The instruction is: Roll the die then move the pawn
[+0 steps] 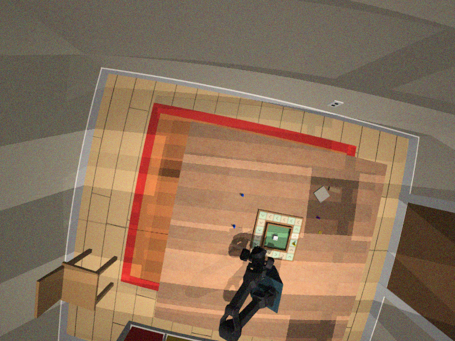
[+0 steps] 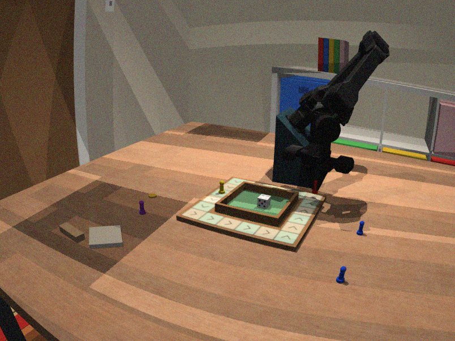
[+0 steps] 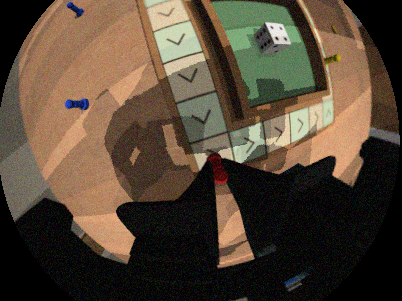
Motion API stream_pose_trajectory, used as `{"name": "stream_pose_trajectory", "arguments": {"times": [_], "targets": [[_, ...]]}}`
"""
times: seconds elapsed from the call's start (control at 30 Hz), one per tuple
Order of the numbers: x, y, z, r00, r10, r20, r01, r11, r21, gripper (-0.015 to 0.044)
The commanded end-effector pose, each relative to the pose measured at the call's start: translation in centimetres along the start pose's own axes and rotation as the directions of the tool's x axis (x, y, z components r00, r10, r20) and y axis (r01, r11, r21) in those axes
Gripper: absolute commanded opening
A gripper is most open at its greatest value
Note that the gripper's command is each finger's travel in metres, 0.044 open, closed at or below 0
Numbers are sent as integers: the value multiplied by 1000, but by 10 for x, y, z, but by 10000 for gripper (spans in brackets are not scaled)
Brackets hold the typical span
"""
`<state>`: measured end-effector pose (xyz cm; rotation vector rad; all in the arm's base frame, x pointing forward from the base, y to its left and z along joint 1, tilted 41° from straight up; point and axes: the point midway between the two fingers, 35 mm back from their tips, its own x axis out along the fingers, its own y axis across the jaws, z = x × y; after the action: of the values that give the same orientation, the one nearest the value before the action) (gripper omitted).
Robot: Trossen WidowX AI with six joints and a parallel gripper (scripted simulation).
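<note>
My gripper (image 2: 314,190) (image 3: 215,164) is shut on the red pawn (image 2: 315,186) (image 3: 218,170), low over the board's corner nearest the arm's base. Whether the pawn's base touches the board is unclear. The board (image 2: 247,227) (image 3: 176,40) has arrowed squares around the tray (image 2: 248,216) (image 3: 220,54). The white die (image 1: 275,237) (image 2: 264,201) (image 3: 272,38) rests in the tray; its top shows a pip near each corner and none in the middle. The yellow pawn (image 1: 294,244) (image 2: 221,187) (image 3: 332,59) stands on a side square. The arm hides part of the board in the top view.
Two blue pawns (image 2: 360,228) (image 2: 341,274) (image 3: 75,9) (image 3: 77,104) stand off the board. Across the board are a purple pawn (image 2: 141,207), a yellow disc (image 2: 152,195), a grey block (image 1: 322,193) (image 2: 105,236) and a brown block (image 2: 71,231). The tray's walls rise above the squares.
</note>
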<state>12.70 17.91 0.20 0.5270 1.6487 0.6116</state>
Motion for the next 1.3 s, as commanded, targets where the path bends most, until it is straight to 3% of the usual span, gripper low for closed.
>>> {"name": "stream_pose_trajectory", "arguments": {"times": [0.0, 0.23, 0.57, 0.8, 1.03, 1.27], "targets": [[6, -2, -2, 1000, -5, -4, 6, 1000, 9, 0], [16, -2, -2, 1000, -5, -4, 5, 1000, 9, 0], [10, 0, 0, 1000, 0, -1, 0, 1000, 0, 263], [-39, 0, 0, 1000, -7, -3, 7, 1000, 9, 440], [-62, -7, 5, 1000, -18, 3, 18, 1000, 1, 440], [-95, -66, 27, 998, -55, 11, 56, 996, -74, 440]]}}
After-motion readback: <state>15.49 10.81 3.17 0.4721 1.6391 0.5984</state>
